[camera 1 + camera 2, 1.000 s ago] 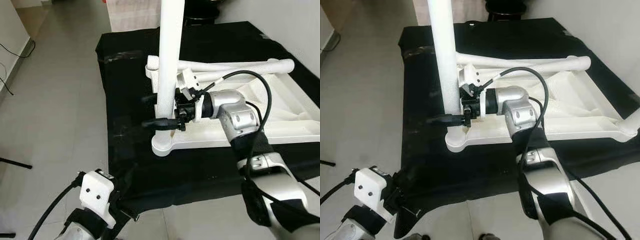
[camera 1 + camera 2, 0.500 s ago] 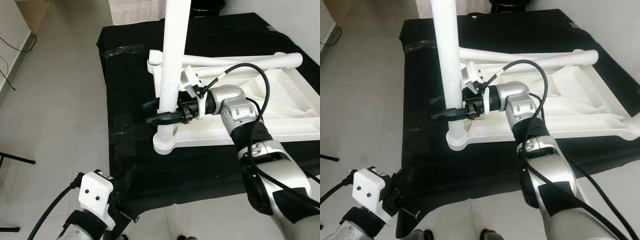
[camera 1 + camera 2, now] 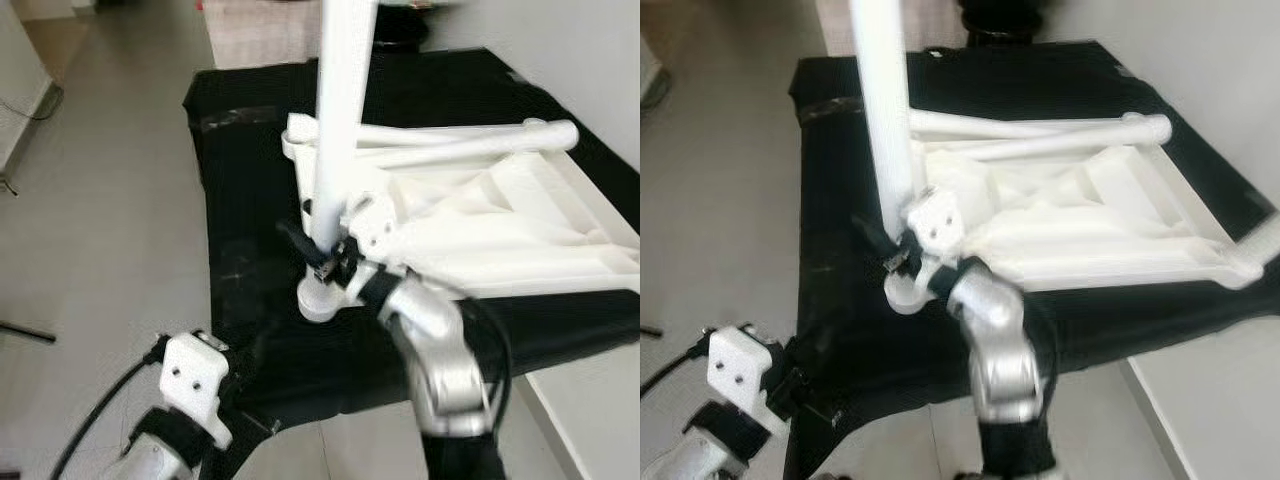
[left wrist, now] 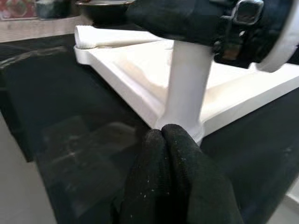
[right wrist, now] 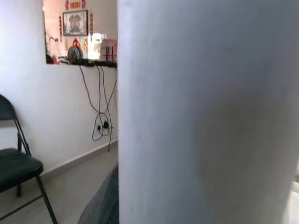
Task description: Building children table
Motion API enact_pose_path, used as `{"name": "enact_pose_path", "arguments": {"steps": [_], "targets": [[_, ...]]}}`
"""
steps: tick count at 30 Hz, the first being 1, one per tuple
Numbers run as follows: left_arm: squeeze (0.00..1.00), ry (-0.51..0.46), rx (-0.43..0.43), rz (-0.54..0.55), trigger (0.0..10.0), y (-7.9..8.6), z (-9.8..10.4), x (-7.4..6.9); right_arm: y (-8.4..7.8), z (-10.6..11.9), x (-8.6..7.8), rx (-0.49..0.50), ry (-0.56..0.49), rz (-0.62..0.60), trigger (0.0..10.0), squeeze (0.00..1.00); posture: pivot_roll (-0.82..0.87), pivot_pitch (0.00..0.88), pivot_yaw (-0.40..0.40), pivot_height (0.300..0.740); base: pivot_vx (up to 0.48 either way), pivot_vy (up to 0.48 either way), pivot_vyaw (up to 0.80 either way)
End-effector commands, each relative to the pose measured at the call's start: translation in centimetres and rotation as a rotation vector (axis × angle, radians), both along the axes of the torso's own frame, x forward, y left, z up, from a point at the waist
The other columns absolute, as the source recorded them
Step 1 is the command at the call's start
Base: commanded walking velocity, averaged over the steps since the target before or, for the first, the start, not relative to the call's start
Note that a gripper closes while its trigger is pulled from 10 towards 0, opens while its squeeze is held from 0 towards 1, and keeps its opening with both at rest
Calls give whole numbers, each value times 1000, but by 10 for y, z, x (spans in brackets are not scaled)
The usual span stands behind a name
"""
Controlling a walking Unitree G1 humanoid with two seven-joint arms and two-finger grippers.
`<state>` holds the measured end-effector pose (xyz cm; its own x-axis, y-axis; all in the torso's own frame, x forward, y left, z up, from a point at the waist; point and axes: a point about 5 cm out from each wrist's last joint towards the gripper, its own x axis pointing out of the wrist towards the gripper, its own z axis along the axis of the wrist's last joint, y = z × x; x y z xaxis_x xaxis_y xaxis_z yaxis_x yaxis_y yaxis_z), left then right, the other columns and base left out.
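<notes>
The white table leg [image 3: 340, 110] stands upright in the corner socket [image 3: 318, 298] of the overturned white tabletop [image 3: 480, 220], which lies underside up on a black cloth covering the desk [image 3: 240, 150]. The socket is the tabletop corner nearest the robot, close to the desk's front edge. Along the far edge of the tabletop lie two more white legs [image 3: 470, 140], side by side and not yet fitted, so by my reading two legs, counting another at the near right corner, are in place or nearly so and the rest of the build is still to come.

The right gripper [image 3: 318, 252] is at the base of the upright leg, just above the socket, with its black jaws around the leg and gripping it; the right wrist view is pressed close against the leg's white surface. Whether the leg is fully seated cannot be told from the blurred pictures.

The left gripper [image 4: 170, 154] hangs low at the front of the desk, short of the socket, its jaws pressed together on nothing.
</notes>
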<state>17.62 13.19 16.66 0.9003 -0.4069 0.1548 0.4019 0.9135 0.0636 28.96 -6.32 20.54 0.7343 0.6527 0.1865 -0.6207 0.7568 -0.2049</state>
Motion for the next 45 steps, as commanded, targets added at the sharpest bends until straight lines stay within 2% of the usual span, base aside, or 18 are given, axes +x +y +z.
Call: {"name": "enact_pose_path", "arguments": {"steps": [1, 5, 7, 9, 10, 11, 13, 15, 18, 20, 22, 23, 33, 34, 36, 37, 38, 45], "targets": [[0, 0, -4, -8, 10000, 0, -4, 6, 1, -33, 11, -114, 117, 8, 0, 0, 31, 140, -54, 740, 0, 0, 0], [0, -4, -3, -7, 10000, 0, -4, 8, 3, -34, 13, -116, 124, 26, 0, 0, 29, 138, -53, 740, 0, 0, 0], [0, -14, -1, 25, 10000, 2, -4, 10, 5, -31, 9, -98, 162, 67, 10000, 0, 27, 130, -54, 740, 0, 0, 0], [0, -16, -1, 34, 10000, 3, -4, 10, 6, -27, 4, -88, 197, 149, 10000, 71, 28, 128, -54, 740, 0, 0, 0], [0, -13, -5, 27, 10000, 2, -4, 10, 6, -15, -2, -41, 235, 311, 10000, 1000, 31, 131, -54, 740, 0, 0, 0], [0, -13, -5, 27, 10000, 2, -4, 10, 6, -15, -2, -41, 235, 311, 10000, 1000, 31, 131, -54, 740, 0, 0, 0], [0, -7, -11, 9, 10000, 1, -4, 9, 0, 5, -7, -43, 206, 549, 10000, 1000, 41, 136, -50, 740, 0, 0, 0], [0, -6, -12, 4, 10000, 0, -3, 8, -5, 11, -5, -81, 167, 632, 10000, 1000, 51, 142, -48, 740, 0, 0, 0], [0, -5, -11, 1, 10000, 0, -3, 6, -13, 13, 4, -129, 149, 667, 10000, 1000, 70, 150, -44, 740, 0, 0, 0], [0, 1, -8, -4, 10000, -2, -3, 2, -27, 15, 23, -237, 133, 741, 10000, 1000, 98, 163, -48, 740, 0, 0, 0], [0, 3, -7, -6, 10000, -2, -3, 0, -31, 16, 29, -261, 144, 763, 10000, 922, 102, 166, -48, 740, 0, 0, 0], [0, 7, -6, -8, 10000, -2, -3, -3, -33, 20, 36, -290, 151, 802, 10000, 0, 115, 175, -47, 740, 0, 0, 0], [0, 27, 1, -21, 10000, -4, -2, -16, -35, 44, 54, -342, 197, 945, 10000, 0, 155, 216, -39, 740, 0, 0, 0], [0, 34, 3, -25, 10000, -4, -2, -18, -34, 46, 57, -350, 214, 967, 8549, 0, 162, 224, -37, 740, 0, 0, 0], [0, 38, 5, -27, 10000, -5, -2, -20, -34, 46, 60, -357, 223, 979, 8549, 0, 162, 224, -37, 740, 0, 0, 0], [0, 41, 5, -28, 10000, -5, -2, -22, -34, 47, 61, -365, 225, 982, 2745, 0, 169, 235, -37, 740, 0, 0, 0], [0, 43, 5, -29, 10000, -5, -1, -23, -35, 47, 63, -370, 233, 988, 0, 0, 170, 240, -37, 740, 0, 0, 0], [0, 48, 2, -31, 10000, -7, -1, -26, -38, 50, 67, -382, 243, 979, 0, 0, 162, 246, -36, 740, 0, 0, 0]]}}
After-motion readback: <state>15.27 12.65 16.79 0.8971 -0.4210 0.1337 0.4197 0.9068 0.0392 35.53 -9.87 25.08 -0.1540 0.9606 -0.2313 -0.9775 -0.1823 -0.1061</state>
